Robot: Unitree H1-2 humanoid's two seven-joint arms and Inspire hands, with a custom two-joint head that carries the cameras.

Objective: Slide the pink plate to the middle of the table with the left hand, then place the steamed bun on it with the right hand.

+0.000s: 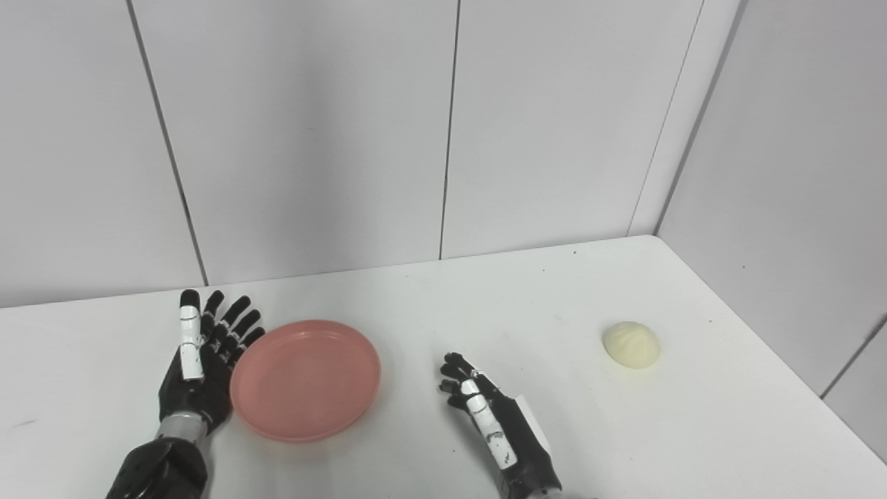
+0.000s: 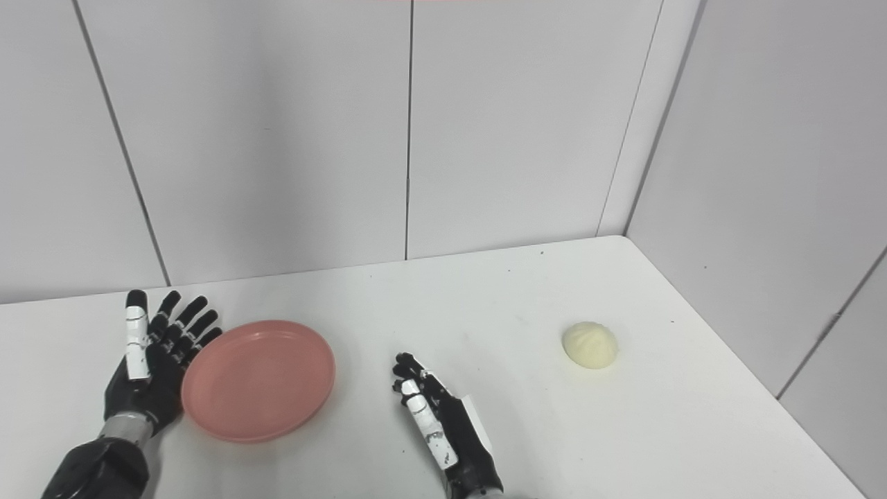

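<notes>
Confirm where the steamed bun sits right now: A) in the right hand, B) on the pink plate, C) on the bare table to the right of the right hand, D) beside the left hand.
C: the steamed bun lies alone on the white table, well right of the empty right hand and off the pink plate.

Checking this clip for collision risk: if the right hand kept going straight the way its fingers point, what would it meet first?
Probably nothing. The right hand points away and slightly left, passing between the pink plate and the steamed bun. Only bare table lies ahead, then the back wall, though depth is hard to judge.
</notes>
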